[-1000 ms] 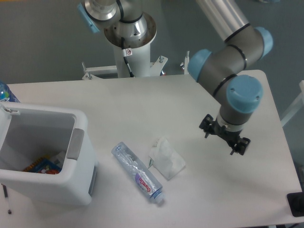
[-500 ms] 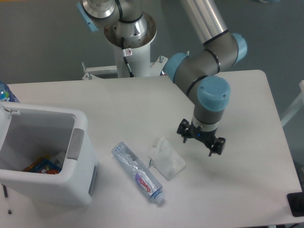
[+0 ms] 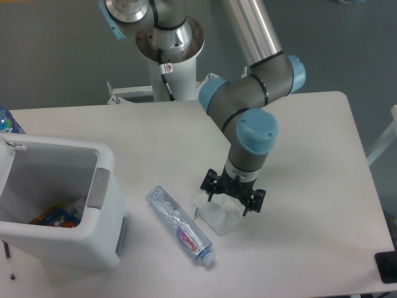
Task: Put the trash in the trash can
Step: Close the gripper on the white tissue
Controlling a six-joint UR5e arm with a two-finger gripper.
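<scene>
A: Progress check? Is anything sitting in the trash can (image 3: 102, 186) from this run?

B: Can't say. Something colourful is lying at the bottom, but both target items are lying out on the tabletop (image 3: 322, 205). So neither piece is binned; both picks and both drops are looking like they're left.

A: Where's the claw (image 3: 233, 198) hanging?

B: It's hovering right over the crumpled wrapper (image 3: 217, 217), covering its upper part in this view. The wrapper's lower half is showing beneath it. Whether the fingers are touching it, can't tell.

A: Open or closed?

B: The jaws are looking spread apart, nothing held between them.

A: And the crushed bottle (image 3: 180, 225)?

B: It's lying diagonally just left of the wrapper, cap end pointing away from the bin, between the claw and the trash can. My read: the wrapper is going first.
</scene>
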